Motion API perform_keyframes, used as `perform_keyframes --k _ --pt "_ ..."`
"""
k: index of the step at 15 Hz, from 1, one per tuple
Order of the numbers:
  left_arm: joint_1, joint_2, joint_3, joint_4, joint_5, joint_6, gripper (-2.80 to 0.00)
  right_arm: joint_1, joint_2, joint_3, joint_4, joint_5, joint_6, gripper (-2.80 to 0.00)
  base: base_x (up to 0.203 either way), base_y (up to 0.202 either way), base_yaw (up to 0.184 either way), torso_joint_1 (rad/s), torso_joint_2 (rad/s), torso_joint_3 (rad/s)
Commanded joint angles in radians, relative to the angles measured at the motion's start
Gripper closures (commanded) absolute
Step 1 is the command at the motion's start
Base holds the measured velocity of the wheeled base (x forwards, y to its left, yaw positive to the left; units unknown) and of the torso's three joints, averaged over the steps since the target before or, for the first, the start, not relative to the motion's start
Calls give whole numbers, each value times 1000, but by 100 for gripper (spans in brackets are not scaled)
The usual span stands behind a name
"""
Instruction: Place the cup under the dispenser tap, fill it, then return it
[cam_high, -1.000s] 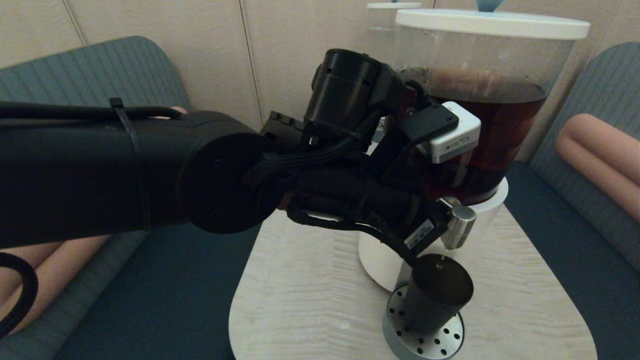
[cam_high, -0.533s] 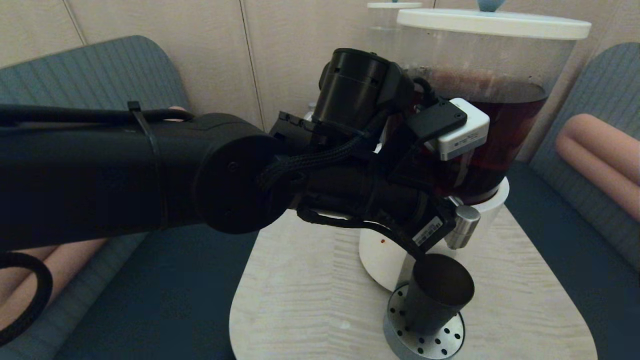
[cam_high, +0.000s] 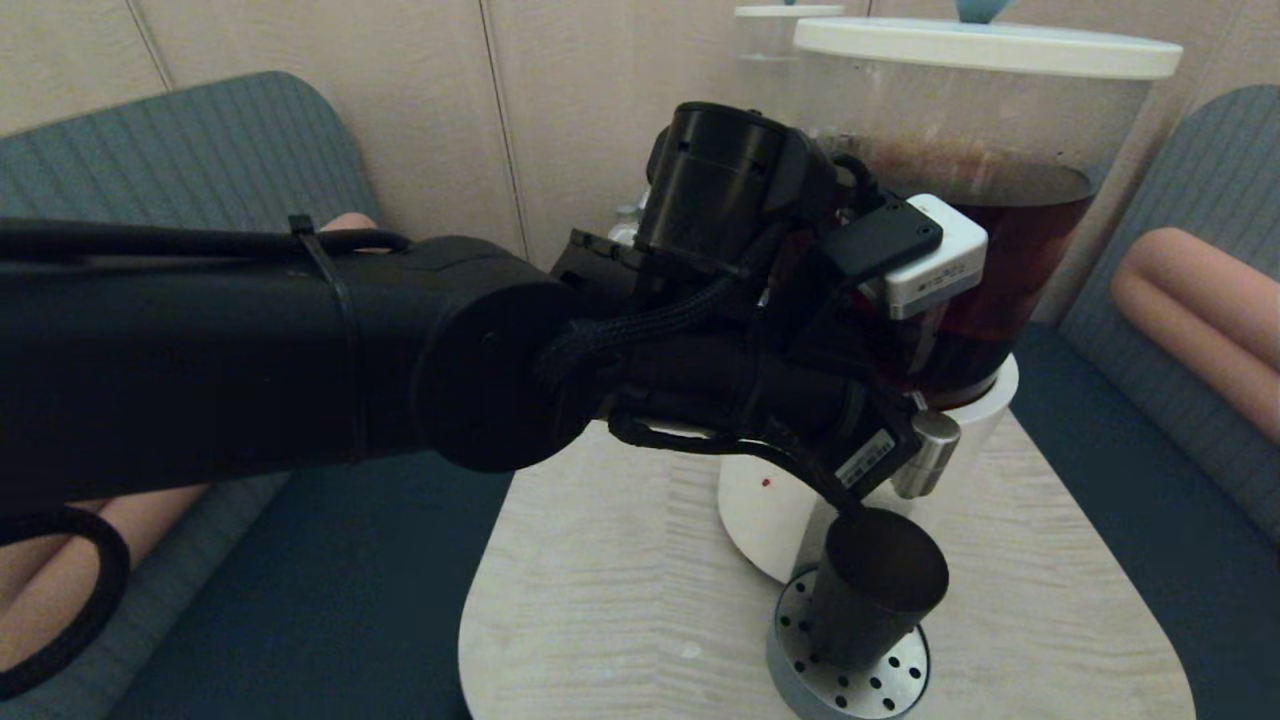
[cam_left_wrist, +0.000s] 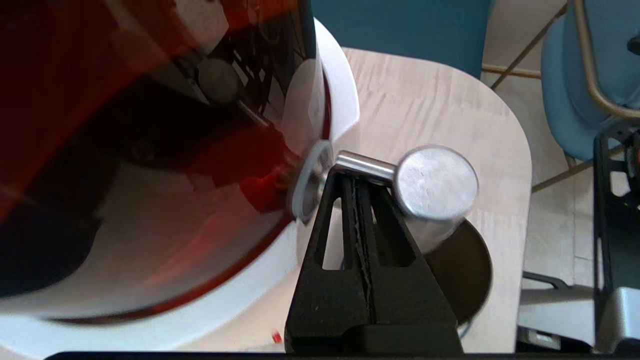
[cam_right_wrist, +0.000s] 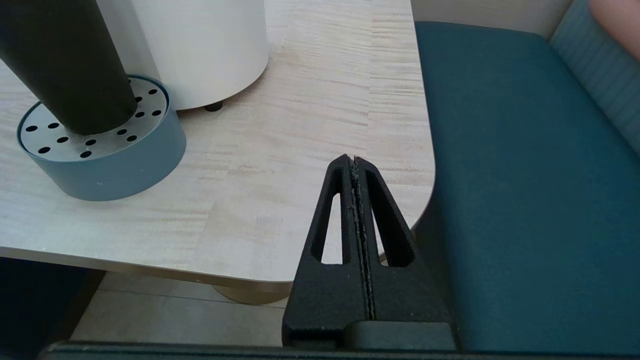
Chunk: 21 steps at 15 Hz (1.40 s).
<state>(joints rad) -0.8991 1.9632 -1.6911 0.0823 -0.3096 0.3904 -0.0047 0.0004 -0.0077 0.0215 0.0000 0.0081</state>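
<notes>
Left arm: the black jointed arm is seen reaching across from the left of the head view to the dispenser front, with a white camera block (cam_high: 925, 258) mounted on the wrist.
Left gripper (cam_left_wrist: 356, 175): the black triangular fingers are pressed together with no gap, and their tips are set against the stem of the tap, just behind its round head.
Table (cam_high: 600, 600): a pale wood-grain top with rounded corners, on which the dispenser and the drip tray stand.
Dispenser (cam_high: 985, 130): a large clear cylindrical tank with a white lid, part-filled with dark brown liquid, seated on a white round base (cam_high: 765, 510).
Dispenser tap (cam_high: 925, 452): a short brushed-steel cylindrical spout, jutting from the white base; in the left wrist view (cam_left_wrist: 435, 182) its flat round end is seen directly above the cup mouth.
Cup (cam_high: 872, 590): a dark, near-black tapered tumbler without handle, standing upright on the drip tray, right below the tap. Its fill level cannot be told.
Drip tray (cam_high: 870, 685): a round grey-blue tray with a perforated metal top, placed just in front of the white base; the cup is carried on its holed plate (cam_right_wrist: 95, 145).
Right gripper (cam_right_wrist: 354, 165): held low beside the right edge of the table, over the teal seat (cam_right_wrist: 525, 200); its fingers are closed flat on each other, nothing between them.
</notes>
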Motion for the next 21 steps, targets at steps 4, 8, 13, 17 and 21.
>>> perform_keyframes --k 4,8,13,17,21 --pt "0 1 1 -7 0 -1 0 0 -2 0 0 0 0 0 0 0 0 0 0 0" --pt "2 -31 33 8 2 -40 0 0 -2 0 0 0 0 0 0 0 0 0 0 0" --pt "6 -160 135 43 12 -242 0 0 -2 0 0 0 0 0 0 0 0 0 0 0" --pt "62 -310 343 5 8 -289 0 0 -2 0 0 0 0 0 0 0 0 0 0 0" --pt "150 -447 678 -253 3 -323 0 0 -2 0 0 0 0 0 0 0 0 0 0 0"
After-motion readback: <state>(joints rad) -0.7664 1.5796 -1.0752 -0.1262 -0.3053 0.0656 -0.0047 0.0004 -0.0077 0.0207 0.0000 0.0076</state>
